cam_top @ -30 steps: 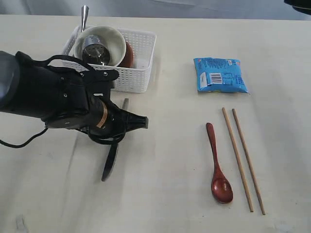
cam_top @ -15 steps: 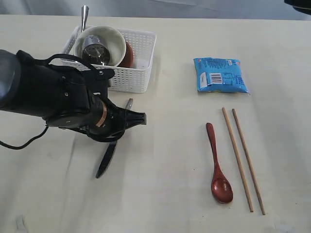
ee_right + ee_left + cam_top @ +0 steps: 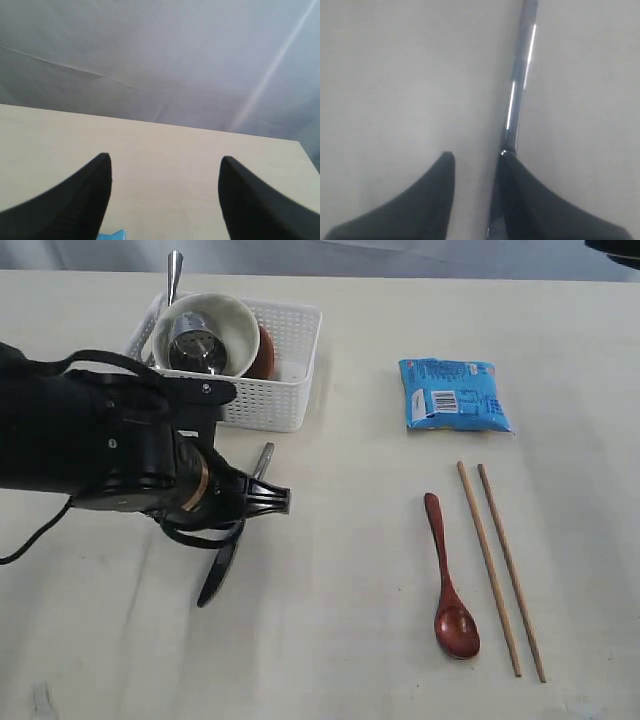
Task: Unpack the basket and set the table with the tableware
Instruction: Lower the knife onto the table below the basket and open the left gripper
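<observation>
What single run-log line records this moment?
left gripper: open over knife | knife: on table | right gripper: open, empty | basket: holds bowl, cup

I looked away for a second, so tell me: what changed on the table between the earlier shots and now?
The left end effector eased its grip on the knife and drew back slightly leftward. The knife's blade tip swung a little left, and it now seems to lie flat on the table. The basket, spoon, chopsticks and packet stayed put.
</observation>
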`<state>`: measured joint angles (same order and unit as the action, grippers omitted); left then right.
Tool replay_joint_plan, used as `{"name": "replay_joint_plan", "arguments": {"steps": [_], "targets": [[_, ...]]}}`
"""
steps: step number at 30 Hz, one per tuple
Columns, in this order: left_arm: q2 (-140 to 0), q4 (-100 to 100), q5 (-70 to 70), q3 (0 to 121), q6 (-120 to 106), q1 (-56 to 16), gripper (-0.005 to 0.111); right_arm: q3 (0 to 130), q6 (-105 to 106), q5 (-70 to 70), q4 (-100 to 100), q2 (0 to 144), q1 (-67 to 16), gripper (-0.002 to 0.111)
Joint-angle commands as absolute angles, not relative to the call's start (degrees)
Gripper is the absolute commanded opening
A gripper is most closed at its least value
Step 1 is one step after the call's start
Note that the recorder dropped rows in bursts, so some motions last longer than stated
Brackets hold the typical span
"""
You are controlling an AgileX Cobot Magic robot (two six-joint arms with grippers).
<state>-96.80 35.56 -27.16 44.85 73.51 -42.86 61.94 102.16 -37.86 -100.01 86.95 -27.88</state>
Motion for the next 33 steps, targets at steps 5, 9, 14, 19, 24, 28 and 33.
{"name": "replay_joint_plan", "arguments": {"steps": [5,9,14,19,24,28,33], "targets": [[-90.7,37.7,-29.4,38.5,61.8,-45.8,0.000,60.2,104.9,-36.8,-99.9,86.6,-27.6,0.059],[-90.7,38.7,-26.1,37.8,60.3,-45.8,0.000,60.2,105.5,-37.3,-99.6,86.6,-27.6,0.059],[-94.1,38.3,-27.7,37.8,59.1,-45.8,0.000,60.2,105.9,-37.3,-99.5,86.6,-27.6,0.059],[-96.2,36.9,-27.1,37.8,59.1,-45.8,0.000,60.2,105.9,-37.3,-99.4,86.6,-27.6,0.059],[-96.2,33.3,-27.0,37.8,57.1,-45.8,0.000,60.2,105.9,-37.3,-99.0,86.6,-27.6,0.059],[-96.2,29.9,-26.3,37.8,55.0,-45.8,0.000,60.2,105.9,-37.3,-98.8,86.6,-27.6,0.059],[-96.2,21.9,-25.4,37.8,47.6,-45.8,0.000,60.2,105.9,-37.3,-98.8,86.6,-27.6,0.059]]}}
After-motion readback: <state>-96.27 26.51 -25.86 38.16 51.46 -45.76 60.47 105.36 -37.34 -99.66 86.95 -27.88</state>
